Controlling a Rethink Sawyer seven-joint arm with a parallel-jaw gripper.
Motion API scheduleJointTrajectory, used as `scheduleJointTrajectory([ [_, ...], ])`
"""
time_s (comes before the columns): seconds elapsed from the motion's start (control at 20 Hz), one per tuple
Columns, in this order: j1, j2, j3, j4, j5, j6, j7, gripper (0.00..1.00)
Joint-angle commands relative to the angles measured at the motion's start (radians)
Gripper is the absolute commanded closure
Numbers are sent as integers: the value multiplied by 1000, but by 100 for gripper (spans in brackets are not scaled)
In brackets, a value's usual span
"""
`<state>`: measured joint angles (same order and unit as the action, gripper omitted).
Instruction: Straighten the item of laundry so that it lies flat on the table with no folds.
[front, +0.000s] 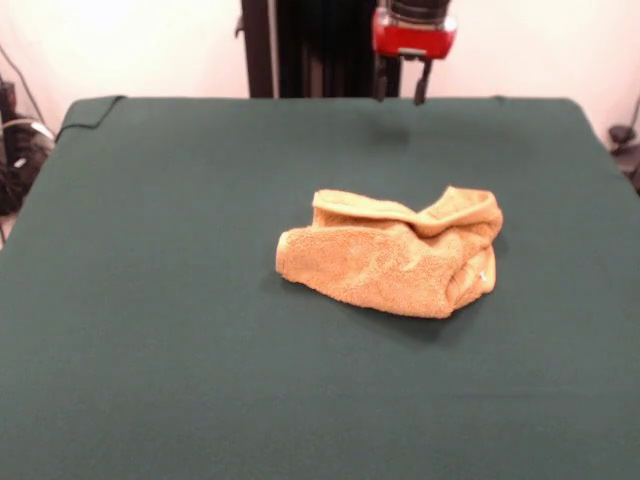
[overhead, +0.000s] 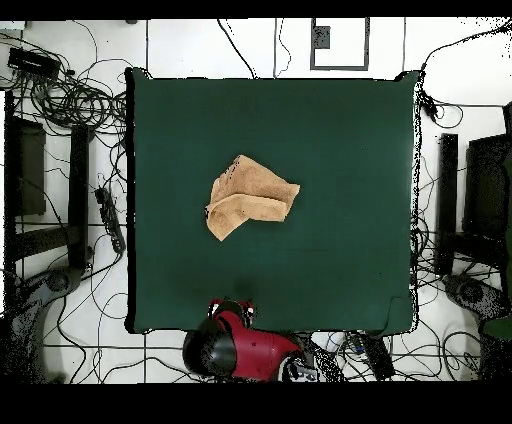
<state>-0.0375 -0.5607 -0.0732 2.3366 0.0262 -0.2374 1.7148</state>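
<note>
The item of laundry (front: 390, 258) is an orange-tan terry towel lying crumpled and folded over itself near the middle of the dark green table (front: 150, 300). A small white tag shows at its right side. From above, the item of laundry (overhead: 250, 198) is a folded, uneven shape on the table (overhead: 340, 140). My gripper (front: 401, 90) hangs above the far edge of the table, well away from the towel, open with nothing between its black fingers. In the overhead view the gripper (overhead: 229, 306) sits at the table's bottom edge, on the red arm.
Cables and dark equipment lie on the floor (overhead: 70, 110) around the table on all sides. A black post (front: 258, 48) rises behind the far table edge. Green cloth surrounds the towel on every side.
</note>
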Motion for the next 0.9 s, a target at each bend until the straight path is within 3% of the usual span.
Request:
scheduleJointTrajectory([
  [0.05,58,76,144,75,135,-201,494,0],
  [0.2,116,17,141,117,249,-186,604,0],
  [0.3,151,-54,131,136,340,-93,644,0],
  [0.5,305,-182,-16,93,518,126,612,0],
  [0.7,455,-206,-196,-19,613,287,608,0],
  [0.9,575,-146,-354,-144,647,411,640,0],
])
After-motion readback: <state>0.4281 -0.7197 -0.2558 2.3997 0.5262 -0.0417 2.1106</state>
